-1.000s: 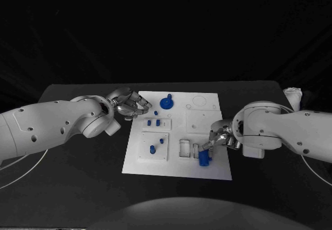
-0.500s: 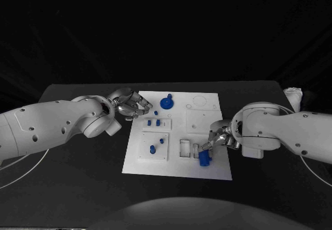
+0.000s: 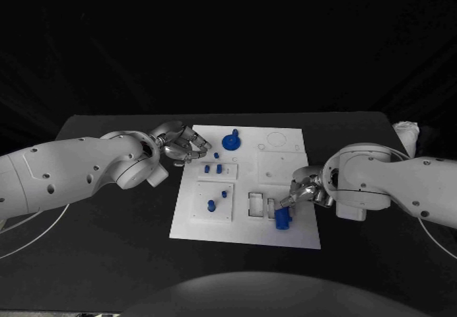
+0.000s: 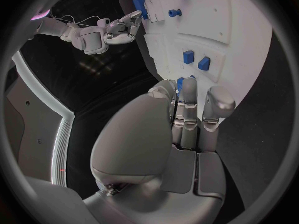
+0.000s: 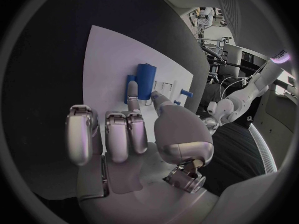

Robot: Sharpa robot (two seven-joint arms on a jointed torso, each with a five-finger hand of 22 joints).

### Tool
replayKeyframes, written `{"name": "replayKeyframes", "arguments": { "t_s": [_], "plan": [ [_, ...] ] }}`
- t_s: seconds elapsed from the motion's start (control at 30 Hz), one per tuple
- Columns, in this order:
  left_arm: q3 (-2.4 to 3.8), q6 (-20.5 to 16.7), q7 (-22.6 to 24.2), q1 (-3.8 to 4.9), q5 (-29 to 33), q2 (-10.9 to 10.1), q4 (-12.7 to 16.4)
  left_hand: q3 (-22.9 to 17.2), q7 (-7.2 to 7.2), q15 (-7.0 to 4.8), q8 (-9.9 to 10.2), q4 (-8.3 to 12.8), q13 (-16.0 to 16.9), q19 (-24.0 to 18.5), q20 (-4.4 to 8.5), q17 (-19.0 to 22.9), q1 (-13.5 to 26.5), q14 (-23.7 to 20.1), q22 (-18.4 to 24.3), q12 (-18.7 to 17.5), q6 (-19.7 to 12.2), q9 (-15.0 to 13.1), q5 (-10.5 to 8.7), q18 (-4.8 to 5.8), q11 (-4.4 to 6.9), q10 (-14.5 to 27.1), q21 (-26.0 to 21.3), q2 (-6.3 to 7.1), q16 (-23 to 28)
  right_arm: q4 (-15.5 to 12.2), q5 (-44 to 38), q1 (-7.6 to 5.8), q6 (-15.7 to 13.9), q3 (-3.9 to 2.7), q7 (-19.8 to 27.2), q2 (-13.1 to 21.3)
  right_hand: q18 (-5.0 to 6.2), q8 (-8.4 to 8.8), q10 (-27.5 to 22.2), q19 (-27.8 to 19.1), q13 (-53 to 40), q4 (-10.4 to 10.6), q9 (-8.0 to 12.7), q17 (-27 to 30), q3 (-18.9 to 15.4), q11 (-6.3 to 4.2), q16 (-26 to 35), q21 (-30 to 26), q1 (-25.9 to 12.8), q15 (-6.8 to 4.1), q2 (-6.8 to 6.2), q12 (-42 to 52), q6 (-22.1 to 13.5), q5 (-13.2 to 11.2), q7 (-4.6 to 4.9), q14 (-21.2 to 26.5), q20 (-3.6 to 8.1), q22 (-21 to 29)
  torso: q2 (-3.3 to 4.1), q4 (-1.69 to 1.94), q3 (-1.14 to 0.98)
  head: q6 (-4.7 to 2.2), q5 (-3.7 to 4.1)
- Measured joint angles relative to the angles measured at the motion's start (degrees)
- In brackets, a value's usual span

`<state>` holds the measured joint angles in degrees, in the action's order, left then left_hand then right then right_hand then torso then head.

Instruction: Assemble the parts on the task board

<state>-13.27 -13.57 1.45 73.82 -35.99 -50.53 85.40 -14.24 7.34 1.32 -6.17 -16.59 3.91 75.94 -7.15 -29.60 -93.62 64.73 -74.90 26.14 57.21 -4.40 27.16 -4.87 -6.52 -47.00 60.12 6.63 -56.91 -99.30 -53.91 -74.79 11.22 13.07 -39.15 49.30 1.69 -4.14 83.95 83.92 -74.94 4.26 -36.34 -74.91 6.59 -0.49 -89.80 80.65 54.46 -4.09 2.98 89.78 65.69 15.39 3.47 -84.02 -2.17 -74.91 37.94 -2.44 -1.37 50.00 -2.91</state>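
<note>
- I see the board (image 3: 246, 185) lying flat in the middle of the black table (image 3: 105, 224), between my two arms
- My right hand (image 3: 297, 195) sits at the board's right edge, near its front; thumb and one finger hover above a blue cylinder (image 3: 282, 218) that lies on the board by a small rectangular slot (image 3: 257, 205); the right wrist view shows the fingertips (image 5: 132, 90) short of the cylinder, the other fingers stretched out above the white plate
- My left hand (image 3: 181, 145) hovers at the board's left edge, towards the far end; its fingers are curled in together and I see nothing in them
- Other blue parts on the board: a round knob (image 3: 230, 140) at the far end; two small blocks (image 3: 211, 170) in a tray below it; pegs (image 3: 215, 200) in the plate on the near left
</note>
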Motion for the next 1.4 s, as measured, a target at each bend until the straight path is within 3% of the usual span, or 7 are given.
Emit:
{"name": "replayKeyframes", "arguments": {
  "t_s": [0.2, 0.27, 0.3, 0.33, 0.43, 0.83, 1.4],
  "plan": [
    [0.00, 0.10, -0.17, 0.00, -0.01, -0.04, 0.02, 0.00, 0.00, 0.00, 0.00, 0.00, 0.00, 0.00, 0.00, 0.00, 0.00, 0.00, 0.00, 0.00, 0.00, 0.00, 0.00, 0.00, 0.00, 0.00, 0.00, 0.00, 0.00, -0.51, 0.16, 0.09, -0.80, 0.05, 0.34, 1.07, 0.00, 0.07, 0.00, 0.00, -0.01, 0.00, 0.01, 0.00, 0.00, 0.00, 0.00, 0.00, 0.00, 0.00, 0.00, 0.00, -0.20, -0.34, -0.03, 0.00, 0.00, 0.00, 0.01, 0.00, -0.02, 0.00, -0.13],
    [0.00, 0.13, -0.23, 0.00, -0.01, -0.05, 0.03, 0.00, 0.00, 0.00, 0.00, 0.00, 0.00, 0.00, 0.00, 0.00, 0.00, 0.00, 0.00, 0.00, 0.00, 0.00, 0.00, 0.00, 0.00, 0.00, 0.00, 0.00, 0.00, -0.67, 0.20, 0.09, -1.02, 0.06, 0.42, 1.45, 0.00, 0.10, 0.00, 0.00, -0.01, 0.01, 0.03, 0.00, -0.01, 0.00, 0.00, 0.00, -0.01, 0.00, 0.00, 0.00, -1.18, -0.41, 0.92, 0.00, 0.00, 0.00, 0.01, 0.00, -0.02, 0.00, -0.18],
    [0.00, 0.15, -0.28, 0.00, -0.01, -0.06, 0.03, 0.00, 0.00, 0.00, 0.00, 0.00, 0.00, 0.00, 0.00, 0.00, 0.00, 0.00, 0.00, 0.00, 0.00, 0.00, 0.00, 0.00, 0.00, 0.00, 0.00, 0.00, 0.00, -0.70, 0.20, 0.09, -1.14, 0.06, 0.45, 1.63, 0.00, 0.74, 0.00, 0.00, -0.01, 0.01, 2.50, 0.00, -0.01, 0.00, 0.00, 0.00, -0.01, 0.00, -0.01, 0.00, -2.03, -0.47, 1.50, 0.00, 0.00, 0.00, 0.01, 0.00, -0.02, 0.00, -0.18],
    [0.00, 0.17, -0.31, 0.00, -0.01, -0.06, 0.03, 0.00, 0.00, 0.00, 0.00, 0.00, 0.00, 0.00, 0.00, 0.00, 0.00, 0.00, 0.00, 0.00, 0.00, 0.00, 0.00, 0.00, 0.00, 0.00, 0.00, 0.00, 0.00, -0.70, 0.20, 0.09, -1.31, 0.07, 0.46, 1.84, 0.00, 1.31, -0.01, 0.00, 0.00, 0.01, 9.88, 0.01, -0.02, 0.01, 0.00, 0.00, -0.30, 0.00, -0.29, 0.00, -3.04, -0.66, 1.34, 0.00, 0.00, 0.00, 0.01, -0.01, -0.02, 0.00, -0.18],
    [0.00, 0.23, -0.44, 0.00, -0.01, -0.06, 0.02, 0.00, 0.00, 0.00, 0.00, 0.00, -0.01, -0.11, -0.10, 0.01, 0.00, 0.00, 0.00, 0.00, 0.00, 0.00, 0.00, -0.01, 0.00, 0.00, 0.00, 0.00, 0.00, -0.70, 0.25, 0.09, -1.77, 0.11, 0.55, 2.12, 0.00, 0.79, -0.01, 0.00, 0.00, 0.01, 13.01, -0.01, -0.02, 0.00, 0.00, 0.00, -0.48, 0.00, -0.43, 0.00, -3.22, -0.67, 0.76, 0.00, 0.00, 0.00, 0.01, -0.03, -0.02, 0.00, -0.18],
    [0.00, 0.61, -0.88, 0.00, -0.03, -0.02, 0.02, 0.00, 0.00, 0.01, 0.00, 0.00, -0.01, -0.21, -0.20, 0.09, 0.24, -0.01, 0.00, 0.00, 0.00, 0.00, 0.00, 0.00, 0.00, 0.00, 0.00, 0.24, 0.00, -1.83, 1.15, 0.05, -3.58, 0.28, 0.70, 3.45, 0.00, 0.21, -0.01, 0.00, 0.01, -0.24, 13.36, -0.04, 0.23, 0.00, 0.00, 0.00, -0.44, 0.00, 0.06, 0.00, -2.42, -0.90, 0.59, 0.00, 0.00, 0.01, 0.03, -0.03, -0.05, 0.00, -0.20],
    [0.00, 1.46, -1.49, -0.01, -0.22, -0.04, 0.04, 0.00, 0.22, 0.20, 0.00, 0.00, 0.04, -0.20, -0.20, 0.24, 0.47, -0.20, 0.00, 0.68, 0.22, 0.00, 0.24, 0.00, -0.02, -0.41, -0.21, 0.01, -0.21, -6.44, 2.93, -2.55, -6.86, 0.41, 0.66, 8.05, 0.00, -0.49, 0.00, 0.00, 0.02, 1.30, 13.13, -0.03, 0.15, 0.00, 0.00, 0.21, -2.87, -0.01, 1.81, 0.00, -0.43, -2.03, -0.15, 0.00, 0.01, -0.03, 0.00, -0.07, -0.06, 0.00, -0.33]
  ]
}}
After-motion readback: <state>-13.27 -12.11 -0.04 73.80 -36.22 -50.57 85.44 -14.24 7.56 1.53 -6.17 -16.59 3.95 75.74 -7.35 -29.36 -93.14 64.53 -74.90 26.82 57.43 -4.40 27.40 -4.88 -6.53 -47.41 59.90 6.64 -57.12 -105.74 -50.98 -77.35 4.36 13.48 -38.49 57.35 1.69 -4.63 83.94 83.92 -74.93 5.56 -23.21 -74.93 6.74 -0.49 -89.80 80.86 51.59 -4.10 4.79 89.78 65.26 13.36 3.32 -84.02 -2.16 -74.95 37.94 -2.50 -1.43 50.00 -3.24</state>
